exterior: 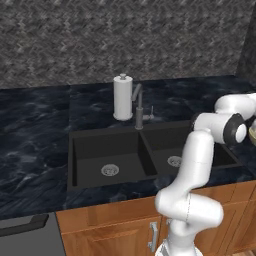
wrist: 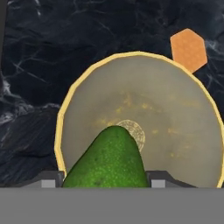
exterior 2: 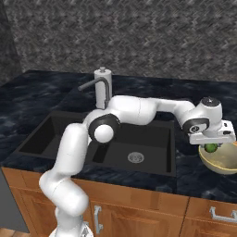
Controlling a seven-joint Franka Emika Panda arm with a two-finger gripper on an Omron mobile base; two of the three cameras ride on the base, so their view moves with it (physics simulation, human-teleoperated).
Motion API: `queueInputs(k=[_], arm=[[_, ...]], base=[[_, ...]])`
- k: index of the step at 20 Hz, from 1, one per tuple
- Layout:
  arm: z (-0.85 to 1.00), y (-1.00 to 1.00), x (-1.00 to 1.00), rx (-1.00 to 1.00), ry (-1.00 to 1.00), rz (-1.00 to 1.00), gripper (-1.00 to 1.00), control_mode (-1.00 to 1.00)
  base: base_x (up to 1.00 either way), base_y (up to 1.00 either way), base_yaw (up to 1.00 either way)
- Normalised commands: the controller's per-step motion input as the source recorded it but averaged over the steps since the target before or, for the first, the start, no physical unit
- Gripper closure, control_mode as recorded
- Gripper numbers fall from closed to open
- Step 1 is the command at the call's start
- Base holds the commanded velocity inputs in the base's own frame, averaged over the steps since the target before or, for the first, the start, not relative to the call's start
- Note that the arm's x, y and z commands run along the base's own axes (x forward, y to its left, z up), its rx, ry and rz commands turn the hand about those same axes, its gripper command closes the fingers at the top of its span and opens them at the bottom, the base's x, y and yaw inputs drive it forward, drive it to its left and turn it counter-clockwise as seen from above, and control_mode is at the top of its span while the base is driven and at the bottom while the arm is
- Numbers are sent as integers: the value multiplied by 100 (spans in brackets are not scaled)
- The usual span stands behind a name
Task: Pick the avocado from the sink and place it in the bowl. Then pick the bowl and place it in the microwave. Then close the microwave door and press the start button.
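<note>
Now we have the tabletop [exterior 2: 41, 88] of dark marble around the black sink [exterior 2: 134, 139], and the tan bowl [exterior 2: 222, 162] stands near its right edge, just beside the sink. Our end effector [exterior 2: 211, 144] hangs directly above the bowl, grasping the avocado [wrist: 107, 159]. The fruit's long axis points toward the bowl's centre, so the drop looks straight. An orange hexagon [wrist: 188, 49] lies beyond the bowl.

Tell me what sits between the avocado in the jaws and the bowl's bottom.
Nothing. In the hand view the avocado hangs over the bowl, whose inside below it is bare. The right base view agrees: the fruit is just above the rim.
</note>
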Motion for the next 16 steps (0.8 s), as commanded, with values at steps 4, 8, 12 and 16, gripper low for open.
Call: queueInputs(k=[4,8,12,16], arm=[[-42,0,0,-9,2,2,100,-100],[-22,-5,0,-6,0,1,100,-100],[-24,-14,0,-1,0,5,100,-100],[-10,-11,0,0,0,5,100,-100]], base=[[0,0,0],[0,0,0],[0,0,0],[0,0,0]])
